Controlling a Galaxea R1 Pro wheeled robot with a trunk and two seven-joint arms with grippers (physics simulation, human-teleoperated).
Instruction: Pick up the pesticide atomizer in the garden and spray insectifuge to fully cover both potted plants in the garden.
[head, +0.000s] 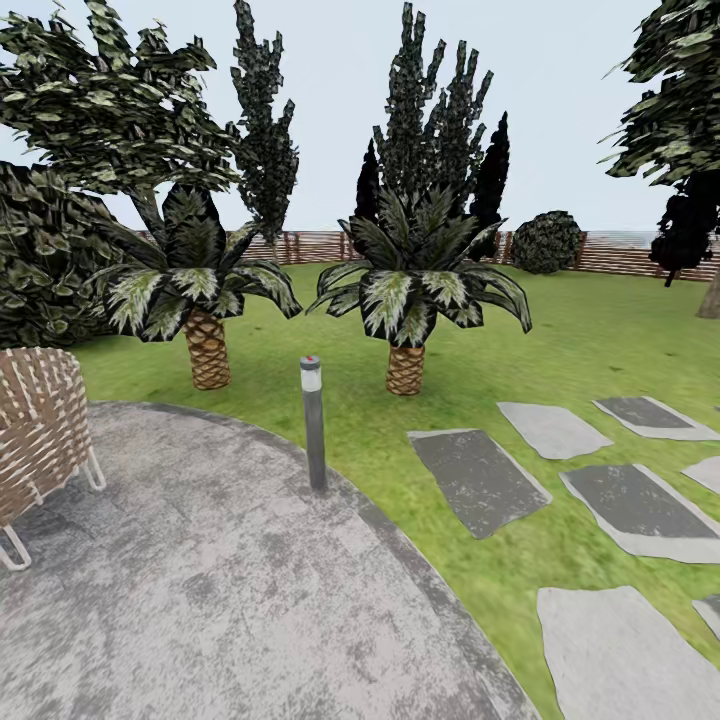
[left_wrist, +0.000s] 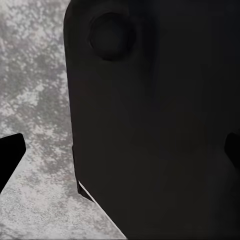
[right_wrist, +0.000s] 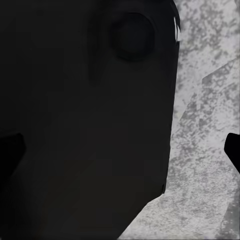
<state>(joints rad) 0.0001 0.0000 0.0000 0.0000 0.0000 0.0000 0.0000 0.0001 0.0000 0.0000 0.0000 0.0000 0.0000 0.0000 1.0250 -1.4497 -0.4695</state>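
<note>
From the head view, the garden's lawn (head: 560, 350) lay beyond a round grey patio (head: 220, 590), with two palms (head: 405, 290), a short bollard light (head: 313, 420), stepping stones (head: 480, 480) and a wicker chair (head: 35, 430). In each wrist view a dark robot body (left_wrist: 160, 125) hung over mottled paving (right_wrist: 210, 100), with dark fingertips (left_wrist: 10, 155) at the edges, so I could not tell whether either gripper was spread or pressed together.
</note>
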